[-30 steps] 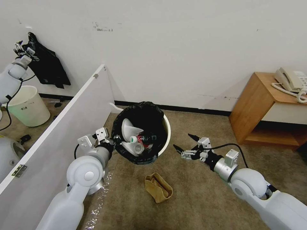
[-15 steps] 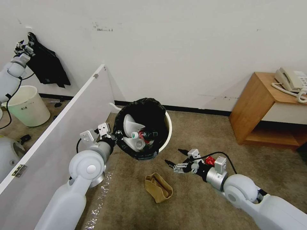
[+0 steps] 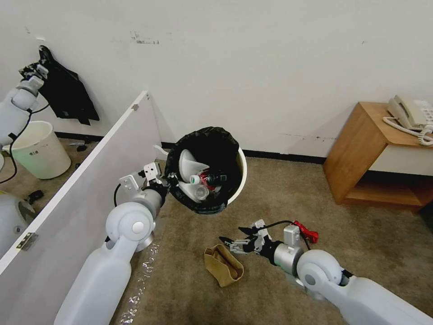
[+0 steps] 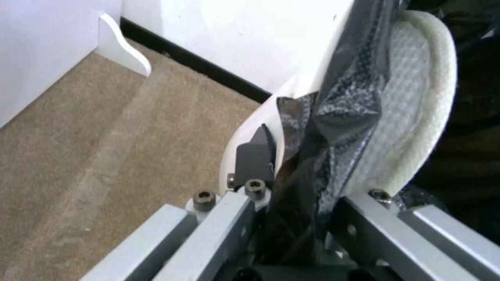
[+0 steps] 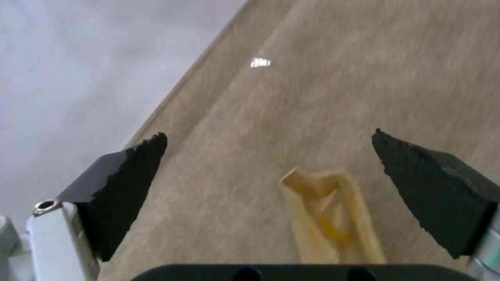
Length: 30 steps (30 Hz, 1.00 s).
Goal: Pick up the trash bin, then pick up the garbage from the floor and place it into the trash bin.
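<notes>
The trash bin (image 3: 242, 168), white with a black bag (image 3: 212, 144) over its rim, hangs tilted above the carpet. My left gripper (image 3: 169, 184) is shut on its near rim. In the left wrist view the left gripper (image 4: 291, 183) pinches the black liner (image 4: 338, 113) and the white bin wall (image 4: 250, 128), beside a white slipper (image 4: 416, 109). Inside the bin lie slippers (image 3: 186, 163) and a bottle (image 3: 197, 180). A tan paper bag (image 3: 223, 264) lies on the floor. My right gripper (image 3: 233, 240) is open, low, just right of the bag. The bag (image 5: 328, 210) shows between its fingers (image 5: 130, 187).
A white panel (image 3: 90, 180) stands on the left, with a pale bin (image 3: 34, 149) and a black cloth (image 3: 67, 95) beyond it. A wooden side table (image 3: 361, 149) with a telephone (image 3: 408, 113) stands at the right. The wall runs behind the held bin.
My right gripper has dropped and moved left, down close to the tan paper bag. The left arm has lifted the bin higher and farther away.
</notes>
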Motion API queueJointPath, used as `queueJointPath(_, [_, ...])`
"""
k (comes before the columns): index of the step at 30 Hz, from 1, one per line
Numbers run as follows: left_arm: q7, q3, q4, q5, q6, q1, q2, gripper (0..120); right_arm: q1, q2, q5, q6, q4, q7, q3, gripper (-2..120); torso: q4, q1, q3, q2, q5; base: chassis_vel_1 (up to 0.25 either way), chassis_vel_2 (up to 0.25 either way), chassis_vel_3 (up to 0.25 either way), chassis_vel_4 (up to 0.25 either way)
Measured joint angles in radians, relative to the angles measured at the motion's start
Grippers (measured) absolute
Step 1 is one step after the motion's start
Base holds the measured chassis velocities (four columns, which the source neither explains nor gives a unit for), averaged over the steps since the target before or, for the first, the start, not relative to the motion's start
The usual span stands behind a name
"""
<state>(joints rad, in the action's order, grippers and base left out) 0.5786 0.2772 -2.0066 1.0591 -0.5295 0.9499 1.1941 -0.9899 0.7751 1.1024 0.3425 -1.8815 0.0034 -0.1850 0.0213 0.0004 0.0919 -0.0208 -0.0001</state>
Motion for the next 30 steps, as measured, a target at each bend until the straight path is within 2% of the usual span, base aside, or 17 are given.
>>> queueJointPath(6, [-0.007,0.004,0.001,-0.013,0.002,0.001,0.005,1,0.025,0.029,0.124,0.070,0.016,0.068,-0.031,100,0.0000,0.000,0.000,0.000,0.0000,0.000,0.000,0.000,0.000])
queueJointPath(19, [-0.013,0.024,0.002,-0.027,0.002,0.009,0.011,1,0.067,0.025,0.260,0.227,0.030,0.177,-0.076,100,0.0002,0.000,0.000,0.000,0.0000,0.000,0.000,0.000,0.000])
queueJointPath(30, [-0.024,0.057,-0.019,-0.034,0.002,0.042,0.006,1,0.096,0.019,0.294,0.264,0.065,0.206,-0.120,100,0.0001,0.000,0.000,0.000,0.0000,0.000,0.000,0.000,0.000])
